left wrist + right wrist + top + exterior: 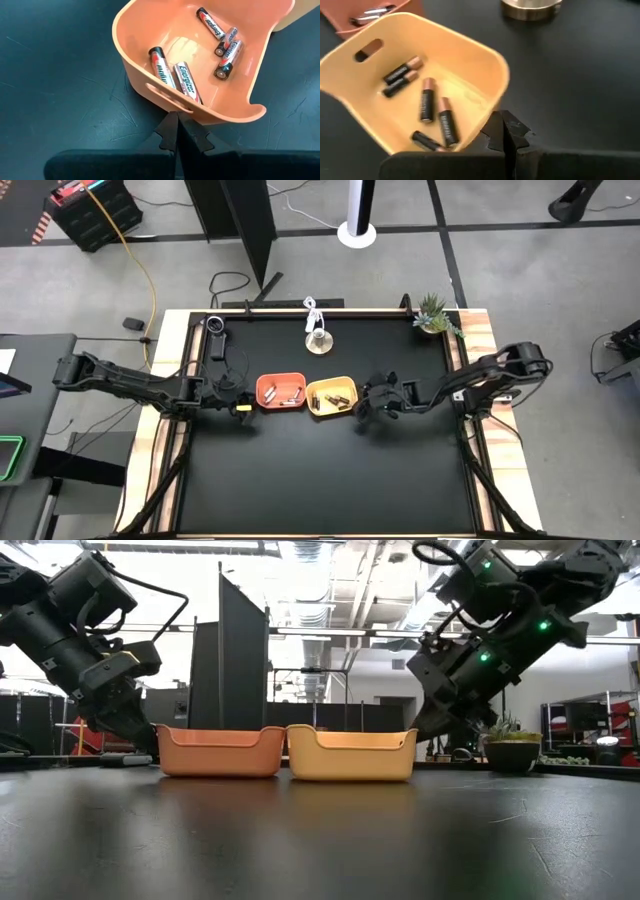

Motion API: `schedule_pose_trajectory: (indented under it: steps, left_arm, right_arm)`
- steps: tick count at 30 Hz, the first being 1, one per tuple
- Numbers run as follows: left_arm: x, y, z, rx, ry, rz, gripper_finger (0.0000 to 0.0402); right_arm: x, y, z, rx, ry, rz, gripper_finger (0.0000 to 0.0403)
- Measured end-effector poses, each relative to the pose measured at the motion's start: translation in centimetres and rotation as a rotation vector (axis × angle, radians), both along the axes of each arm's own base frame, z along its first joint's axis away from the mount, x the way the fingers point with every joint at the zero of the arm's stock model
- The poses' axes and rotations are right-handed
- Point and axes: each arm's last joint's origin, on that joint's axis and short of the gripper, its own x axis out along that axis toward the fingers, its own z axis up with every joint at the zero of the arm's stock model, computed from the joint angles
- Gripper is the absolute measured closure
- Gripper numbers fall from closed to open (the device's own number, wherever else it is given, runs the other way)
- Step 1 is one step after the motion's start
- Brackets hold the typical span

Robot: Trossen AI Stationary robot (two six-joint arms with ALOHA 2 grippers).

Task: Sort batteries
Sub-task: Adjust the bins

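The left gripper [177,131] has its two dark fingers pressed together with nothing between them, just outside the near wall of the orange tray [150,55]. Inside that tray lie five silvery batteries [185,80] with black and red ends. The word "Energizer" reads clearly on one of them, and similar lettering shows on the others. Two lie side by side against the near wall, and three cluster toward the far side.

The right gripper [504,131] is likewise closed on nothing, beside the outer wall of the yellow tray [485,65]. This tray holds five dark batteries [426,100] with copper-coloured tops; their labels are too blurred to read. Two lie as a pair near the handle slot, two more sit in the middle, and one rests by the near wall.

From above, the two trays sit touching side by side at the middle of the black table [320,480], orange on the left arm's side and yellow on the right arm's side, each gripper just beyond its own tray. Farther back on the table stand a round metal object [319,340] with a white cable and a small potted plant [434,313] at the corner.
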Motion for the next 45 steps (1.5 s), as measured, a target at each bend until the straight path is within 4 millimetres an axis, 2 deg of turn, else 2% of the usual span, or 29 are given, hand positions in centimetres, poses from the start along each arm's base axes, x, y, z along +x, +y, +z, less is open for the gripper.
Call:
schedule_pose_trajectory:
  steps: [8, 10, 13, 16, 23, 33, 38, 45]
  left_arm:
    - [0.0, 0.0, 0.0, -0.002, 0.002, 0.001, 0.0399]
    - [0.0, 0.0, 0.0, -0.001, 0.002, 0.0, 0.0399]
    - [0.0, 0.0, 0.0, 0.001, 0.003, -0.001, 0.0399]
    - [0.0, 0.0, 0.0, 0.001, 0.002, 0.0, 0.0399]
    - [0.0, 0.0, 0.0, 0.002, 0.007, 0.0, 0.0399]
    - [-0.1, 0.0, -0.1, 0.013, 0.023, -0.005, 0.0399]
    - [-0.1, 0.0, -0.1, 0.022, 0.023, -0.009, 0.0399]
    - [-0.2, 0.0, -0.2, 0.023, 0.036, -0.011, 0.0399]
  right_arm:
    - [-1.2, 0.0, 1.6, -0.106, 0.024, -0.068, 0.0399]
    - [-1.1, 0.5, 2.4, -0.164, 0.009, 0.012, 0.0399]
    - [-0.4, 2.1, 3.6, -0.211, -0.052, 0.256, 0.0399]
    - [0.1, 3.3, 4.2, -0.181, -0.123, 0.465, 0.0399]
    - [1.9, 4.4, 2.7, -0.071, -0.016, 0.578, 0.0399]
    - [6.8, 5.9, 1.1, -0.099, 0.063, 0.653, 0.0399]
    - [8.6, 5.9, -0.3, -0.084, 0.172, 0.652, 0.0399]
    - [10.5, 4.8, -1.3, -0.082, 0.203, 0.62, 0.0399]
